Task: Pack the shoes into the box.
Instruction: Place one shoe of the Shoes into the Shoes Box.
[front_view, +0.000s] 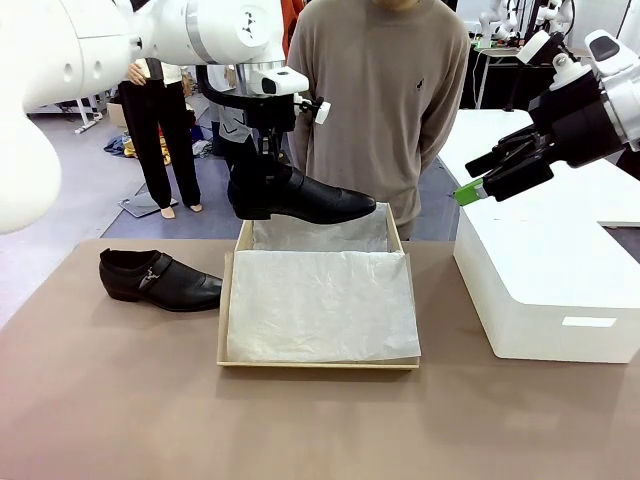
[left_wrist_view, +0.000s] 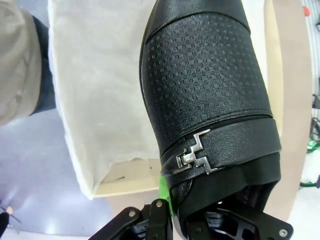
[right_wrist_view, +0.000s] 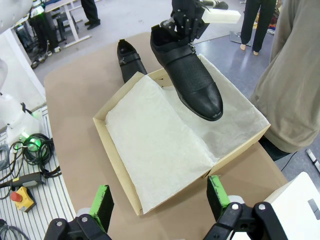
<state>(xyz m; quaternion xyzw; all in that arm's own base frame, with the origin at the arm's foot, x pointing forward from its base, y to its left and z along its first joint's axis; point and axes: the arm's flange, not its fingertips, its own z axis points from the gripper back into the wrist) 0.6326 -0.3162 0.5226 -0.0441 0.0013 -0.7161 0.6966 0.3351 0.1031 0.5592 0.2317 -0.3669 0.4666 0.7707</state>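
One glossy black shoe (front_view: 300, 198) hangs over the far edge of the cardboard box (front_view: 228, 300), toe pointing right. My left gripper (front_view: 268, 160) is shut on its heel collar from above. In the left wrist view the held shoe (left_wrist_view: 210, 100) shows its metal buckle, above the tissue paper (left_wrist_view: 105, 80). The second shoe (front_view: 155, 279) lies on the table left of the box. My right gripper (front_view: 470, 192) hovers open above the white block, well right of the box. In the right wrist view its green fingertips (right_wrist_view: 102, 201) frame the box (right_wrist_view: 117, 162), the held shoe (right_wrist_view: 192, 82) and the lying shoe (right_wrist_view: 131, 61).
A large white block (front_view: 545, 280) stands on the table's right side. A person in a tan sweater (front_view: 385, 90) stands right behind the box at the far edge. White tissue (front_view: 320, 300) lines the box. The brown tabletop (front_view: 300, 420) lies in front.
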